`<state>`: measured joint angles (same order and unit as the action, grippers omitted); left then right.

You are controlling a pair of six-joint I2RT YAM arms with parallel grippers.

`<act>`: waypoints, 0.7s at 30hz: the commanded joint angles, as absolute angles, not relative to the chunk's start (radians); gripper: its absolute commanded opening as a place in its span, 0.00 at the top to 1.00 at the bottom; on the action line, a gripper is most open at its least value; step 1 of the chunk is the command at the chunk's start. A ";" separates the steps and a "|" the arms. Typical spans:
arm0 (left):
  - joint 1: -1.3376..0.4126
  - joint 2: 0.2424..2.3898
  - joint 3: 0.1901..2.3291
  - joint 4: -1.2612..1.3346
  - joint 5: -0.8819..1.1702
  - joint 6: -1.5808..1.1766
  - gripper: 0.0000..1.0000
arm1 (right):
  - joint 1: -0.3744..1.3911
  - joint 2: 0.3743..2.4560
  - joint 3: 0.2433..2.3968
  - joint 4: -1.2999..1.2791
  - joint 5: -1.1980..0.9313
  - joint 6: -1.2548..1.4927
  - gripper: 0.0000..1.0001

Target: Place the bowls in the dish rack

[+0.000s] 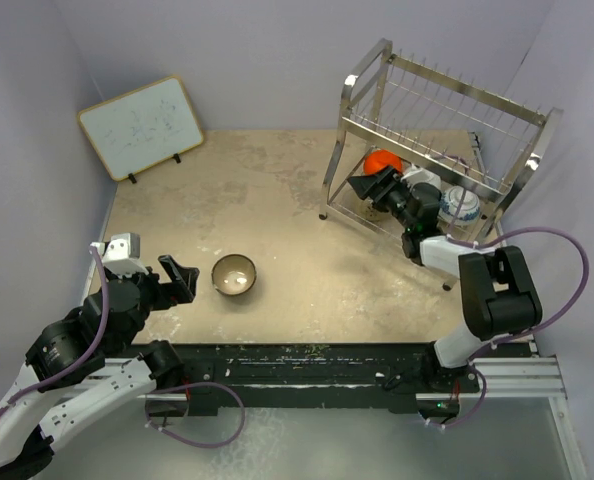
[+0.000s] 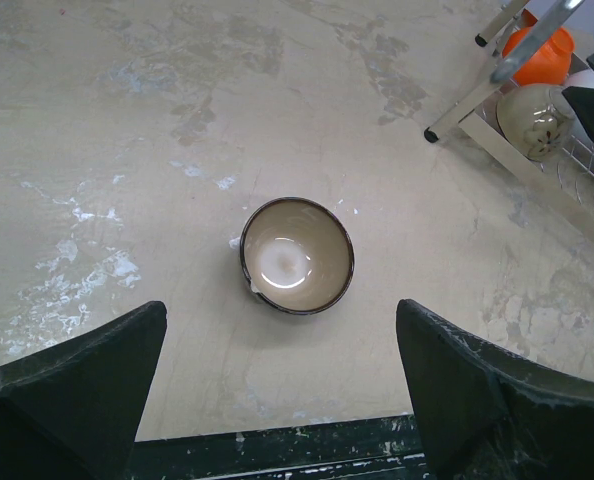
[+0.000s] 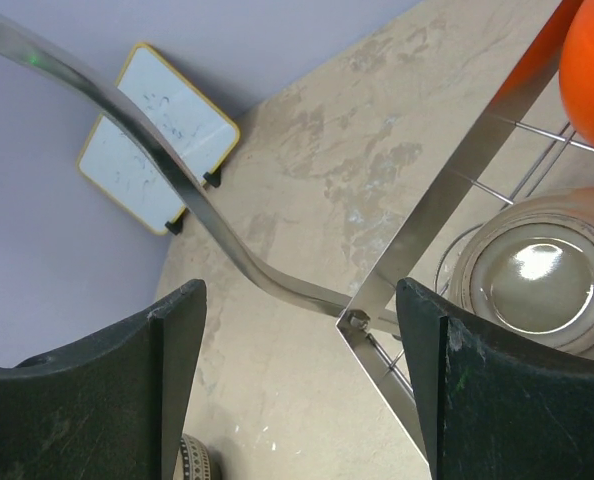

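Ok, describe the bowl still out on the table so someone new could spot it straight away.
On the tan table, the silver dish rack stands far right. The tan-brown bowl sits alone near the front left, well clear of it. Dark brown rim, pale inside; unlike the orange bowl and the patterned bowl, it is outside the rack.

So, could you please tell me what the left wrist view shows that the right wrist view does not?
Only the left wrist view: the whole tan-brown bowl standing upright on the table, just ahead of the open left hand. Only the right wrist view: the whiteboard propped by the wall. Both: the dish rack, the orange-red bowl in it, and the table.
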<state>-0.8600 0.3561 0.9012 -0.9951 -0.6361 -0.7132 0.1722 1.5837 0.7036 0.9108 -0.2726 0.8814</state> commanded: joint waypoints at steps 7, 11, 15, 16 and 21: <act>-0.865 0.355 0.908 -0.966 -0.636 -0.698 0.01 | 0.211 1.683 0.784 0.963 -0.148 0.891 0.22; -0.865 0.356 0.908 -0.966 -0.637 -0.698 0.01 | 0.223 1.695 0.784 0.943 -0.062 0.906 0.23; -0.865 0.358 0.908 -0.966 -0.638 -0.698 0.01 | 0.230 1.663 0.750 0.871 0.067 0.925 0.22; -0.865 0.357 0.908 -0.967 -0.638 -0.698 0.01 | 0.230 1.653 0.735 0.862 0.096 0.930 0.23; -0.864 0.355 0.908 -0.967 -0.637 -0.698 0.01 | 0.230 1.587 0.680 0.749 0.192 0.973 0.23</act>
